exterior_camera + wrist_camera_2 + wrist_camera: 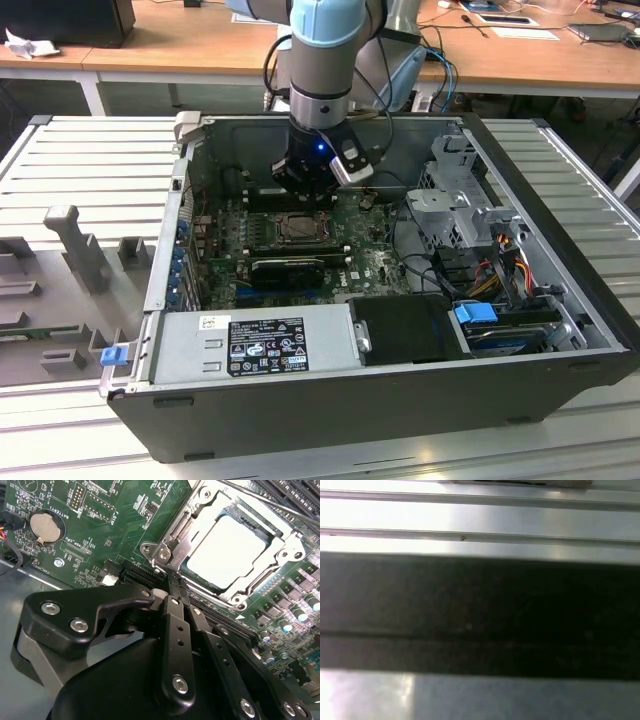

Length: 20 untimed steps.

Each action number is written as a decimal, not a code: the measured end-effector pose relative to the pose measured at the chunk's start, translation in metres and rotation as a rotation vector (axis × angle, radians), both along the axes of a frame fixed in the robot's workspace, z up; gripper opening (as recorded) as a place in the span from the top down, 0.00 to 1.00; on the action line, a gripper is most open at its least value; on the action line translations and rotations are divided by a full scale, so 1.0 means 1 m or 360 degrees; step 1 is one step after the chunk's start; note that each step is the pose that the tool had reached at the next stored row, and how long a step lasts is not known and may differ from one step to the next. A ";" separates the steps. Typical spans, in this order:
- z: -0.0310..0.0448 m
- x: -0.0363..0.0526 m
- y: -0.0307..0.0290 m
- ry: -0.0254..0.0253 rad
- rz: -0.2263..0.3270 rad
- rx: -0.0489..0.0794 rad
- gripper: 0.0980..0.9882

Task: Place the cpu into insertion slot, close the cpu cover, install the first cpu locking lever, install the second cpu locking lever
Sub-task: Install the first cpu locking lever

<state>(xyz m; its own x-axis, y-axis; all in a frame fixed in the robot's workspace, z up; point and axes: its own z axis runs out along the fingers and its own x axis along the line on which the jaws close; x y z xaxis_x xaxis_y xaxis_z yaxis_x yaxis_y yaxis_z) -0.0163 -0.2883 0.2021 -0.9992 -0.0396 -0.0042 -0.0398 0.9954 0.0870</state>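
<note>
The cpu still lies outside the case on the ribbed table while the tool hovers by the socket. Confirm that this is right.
Not right. The cpu already sits in the insertion slot, with the cpu cover framing its bright top, as the second wrist view shows. The rest holds: the tool is right at the socket's edge, and in the exterior view it hangs over the socket inside the case.

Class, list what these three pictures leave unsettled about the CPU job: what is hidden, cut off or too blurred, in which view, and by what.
- Exterior view: the gripper fingertips, dark and lost against the black memory slots behind them.
- Second wrist view: the near edge of the cpu cover, behind the gripper's fingers; its far corner is cut off. The cpu top is glared white.
- First wrist view: the ribbed table and a blurred dark edge of the case, nothing of the cpu.
</note>
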 end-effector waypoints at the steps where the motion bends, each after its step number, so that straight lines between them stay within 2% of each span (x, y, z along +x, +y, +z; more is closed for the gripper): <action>1: -0.0006 -0.0001 -0.0008 0.00003 0.0000 -0.0001 0.99; 3: -0.0007 -0.0001 -0.0011 0.00007 0.0000 0.0004 0.99; 5: -0.0009 0.0000 -0.0010 0.00005 0.0000 0.0027 0.99; 8: 0.0002 -0.0001 -0.0010 0.00002 0.0000 0.0029 0.99; 14: 0.0106 -0.0001 -0.0010 0.00005 0.0000 0.0028 0.99; 20: 0.0107 -0.0001 -0.0061 0.00005 0.0000 0.0027 0.99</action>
<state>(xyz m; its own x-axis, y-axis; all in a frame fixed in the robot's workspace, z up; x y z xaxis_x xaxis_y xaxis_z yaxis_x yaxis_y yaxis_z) -0.0164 -0.2943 0.2128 -0.9992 -0.0395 -0.0046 -0.0397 0.9938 0.1042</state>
